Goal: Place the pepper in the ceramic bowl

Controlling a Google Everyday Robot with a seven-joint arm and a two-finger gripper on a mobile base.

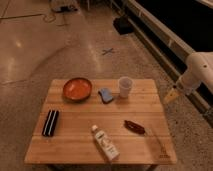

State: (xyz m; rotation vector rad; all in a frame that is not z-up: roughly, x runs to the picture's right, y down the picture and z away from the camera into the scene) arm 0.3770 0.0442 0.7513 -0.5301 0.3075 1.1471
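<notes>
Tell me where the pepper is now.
In the camera view the pepper lies front right on the wooden table, just right of the white bottle; the pincer hangs beyond the table's right edge.

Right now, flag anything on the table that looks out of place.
The white bottle lies on its side near the table's front edge; no spill shows. The gripper hangs beyond the right edge, jaws open, empty.

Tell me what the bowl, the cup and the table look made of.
The ceramic bowl looks like glazed ceramic: glossy orange-red inside. The cup is probably thin plastic: translucent white. The table is wood, matte, with visible plank seams. The gripper hangs beyond the table's right edge, jaws open, holding nothing.
</notes>
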